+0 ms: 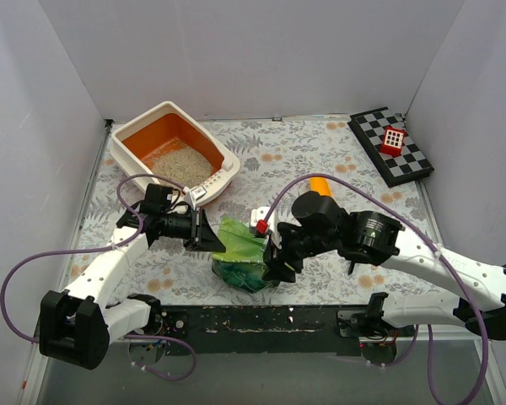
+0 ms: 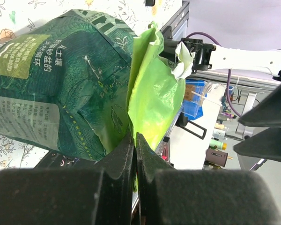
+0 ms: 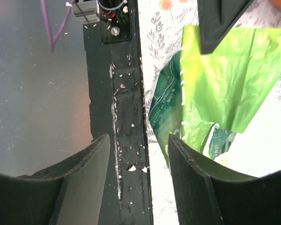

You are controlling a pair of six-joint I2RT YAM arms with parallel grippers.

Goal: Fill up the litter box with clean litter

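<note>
Left pincer point(image 1: 212, 240) tight on green bag point(image 1: 244, 255), litter box point(image 1: 164, 131) near, farther back.

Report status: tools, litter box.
Left tool shut on lip of glossy green plastic bag. Right tool open, beside bag. Cream-rimmed orange plastic litter box holds patch of pale beige litter. Bag short of box.

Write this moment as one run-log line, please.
left tool: shut on green bag edge | right tool: open, beside green bag | litter box: some clean litter inside
</note>
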